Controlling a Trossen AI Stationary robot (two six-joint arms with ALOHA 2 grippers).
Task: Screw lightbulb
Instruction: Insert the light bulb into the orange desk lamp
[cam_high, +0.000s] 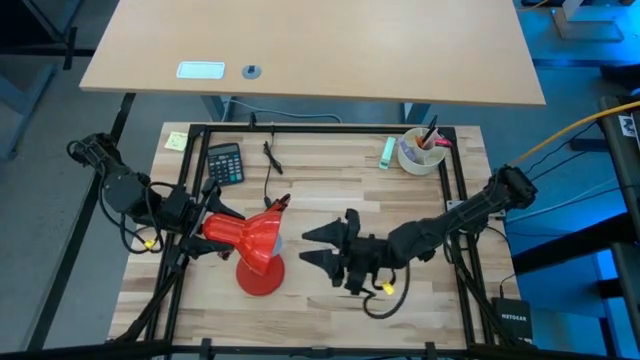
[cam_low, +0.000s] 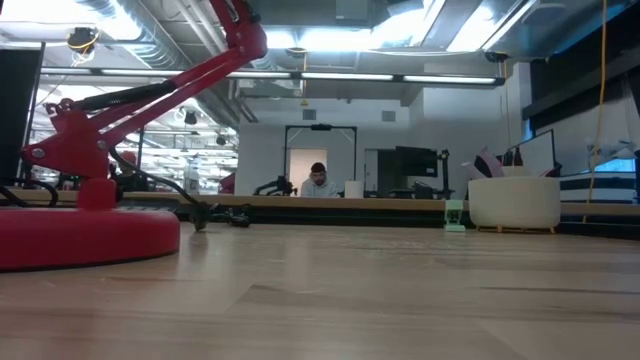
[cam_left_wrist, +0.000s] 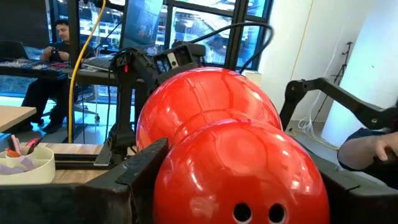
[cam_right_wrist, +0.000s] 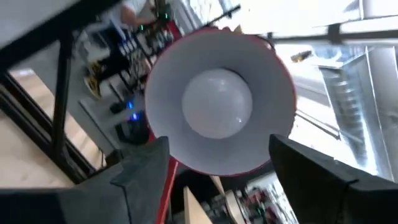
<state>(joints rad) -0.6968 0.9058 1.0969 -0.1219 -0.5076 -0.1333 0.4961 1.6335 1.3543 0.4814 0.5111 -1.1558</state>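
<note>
The red desk lamp stands on its round base (cam_high: 260, 276) at the table's near left, and the base also shows in the low view (cam_low: 80, 236). Its shade (cam_high: 248, 238) lies level, with the opening toward the table's right. The white lightbulb (cam_right_wrist: 216, 102) sits inside the shade's white hollow; its screw base is hidden. My left gripper (cam_high: 212, 222) is shut on the shade's back part. My right gripper (cam_high: 318, 248) is open and empty, a short way right of the shade's mouth and pointing into it. It stands clear of the bulb. My left gripper holds the narrower rear dome of the shade (cam_left_wrist: 186, 186), the part with the small vent holes, between its two fingers (cam_left_wrist: 144, 163), one on each side. The fingers come level from the table's left. The shade stays on the lamp's arm, above the table.
A black calculator (cam_high: 225, 162) and a yellow note (cam_high: 176, 140) lie at the far left. A white bowl of pens (cam_high: 420, 152) and a small green object (cam_high: 386, 150) stand at the far right. A black frame (cam_high: 330, 127) borders the table. A person (cam_low: 318, 180) sits far behind.
</note>
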